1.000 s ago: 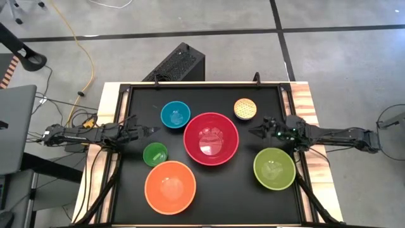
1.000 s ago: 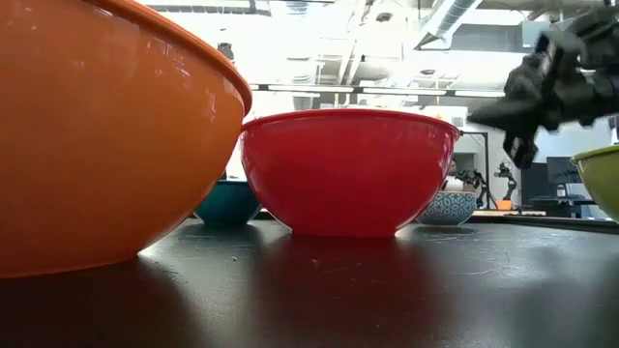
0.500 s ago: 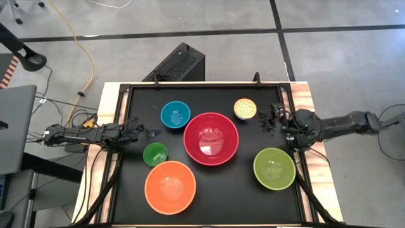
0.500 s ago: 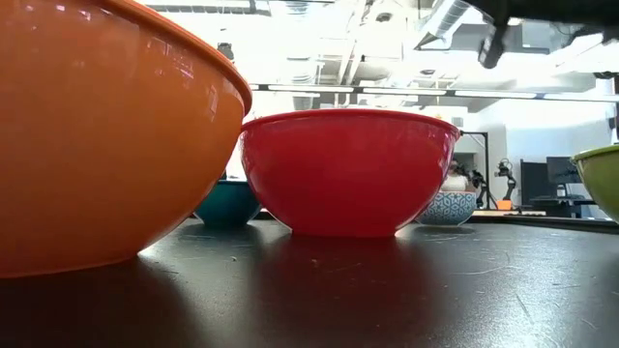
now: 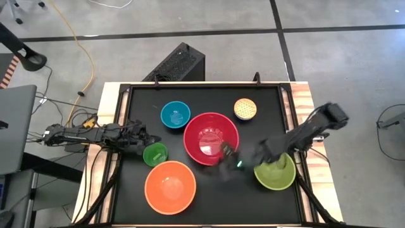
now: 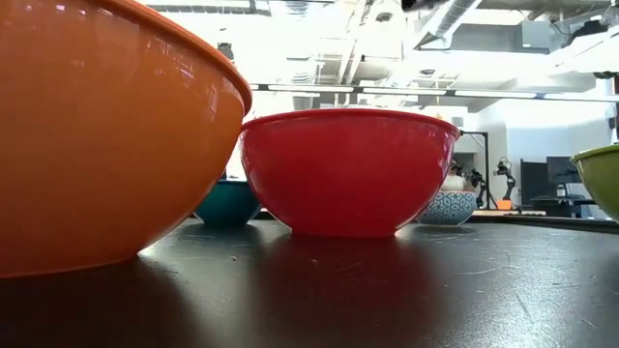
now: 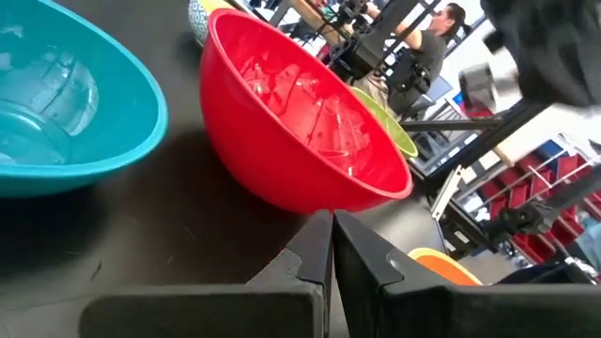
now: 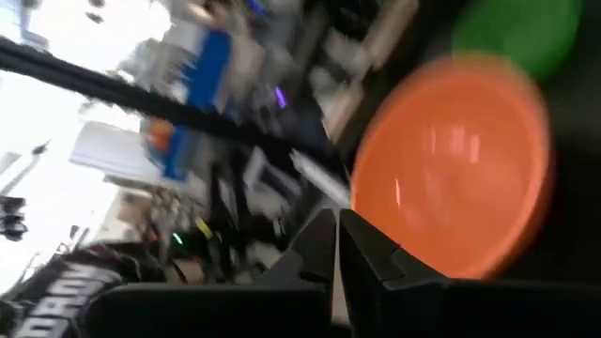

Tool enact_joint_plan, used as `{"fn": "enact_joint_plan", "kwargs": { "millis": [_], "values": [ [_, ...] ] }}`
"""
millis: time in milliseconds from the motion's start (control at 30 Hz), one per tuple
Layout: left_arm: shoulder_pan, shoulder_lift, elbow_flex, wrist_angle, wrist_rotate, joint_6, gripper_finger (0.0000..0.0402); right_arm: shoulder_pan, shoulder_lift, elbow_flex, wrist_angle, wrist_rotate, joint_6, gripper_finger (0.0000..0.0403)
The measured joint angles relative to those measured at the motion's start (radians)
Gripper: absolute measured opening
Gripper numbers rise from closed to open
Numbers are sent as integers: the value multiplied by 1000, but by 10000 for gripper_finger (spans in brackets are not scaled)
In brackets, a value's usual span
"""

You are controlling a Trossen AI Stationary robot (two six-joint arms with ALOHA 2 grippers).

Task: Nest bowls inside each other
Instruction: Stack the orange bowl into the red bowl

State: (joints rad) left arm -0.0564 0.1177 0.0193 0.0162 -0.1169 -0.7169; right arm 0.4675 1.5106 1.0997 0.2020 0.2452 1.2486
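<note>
Six bowls rest on their bases on the black table top (image 5: 266,101): blue (image 5: 175,114), red (image 5: 211,138), speckled tan-yellow (image 5: 245,109), small bright green (image 5: 155,154), orange (image 5: 169,186) and lime green (image 5: 274,169). None sits inside another. My right gripper (image 5: 224,154) is blurred and hangs shut in the air over the red bowl's near right rim, its arm reaching across the lime green bowl. Its wrist view looks at the orange bowl (image 8: 451,169). My left gripper (image 5: 145,139) waits shut at the table's left, just beyond the small green bowl, and faces the red bowl (image 7: 300,122).
A black box (image 5: 179,63) stands on the floor past the far edge, and a laptop (image 5: 16,126) with cables lies off the left side. Bare table shows along the far edge and at the near right corner. A person (image 7: 437,47) is in the room behind.
My right gripper has swung fast from the table's right edge beside the speckled bowl, up and toward the left and near edges, to above the red bowl's near right rim, rolling as it went. My left gripper has rolled in place.
</note>
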Motion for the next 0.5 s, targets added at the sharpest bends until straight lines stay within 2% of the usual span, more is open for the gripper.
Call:
{"fn": "enact_joint_plan", "kwargs": {
  "millis": [200, 333, 500],
  "values": [
    [0, 0, 0, 2, -21, 40, 2, 63, 267, 347, -408, -4, 270, 18],
    [0, 0, 0, 4, -43, 43, 2, 56, 406, 528, -667, -7, 383, 31],
    [0, 0, 0, 4, -46, 44, 2, 35, 485, 633, -732, -11, 435, 85]
  ]
}}
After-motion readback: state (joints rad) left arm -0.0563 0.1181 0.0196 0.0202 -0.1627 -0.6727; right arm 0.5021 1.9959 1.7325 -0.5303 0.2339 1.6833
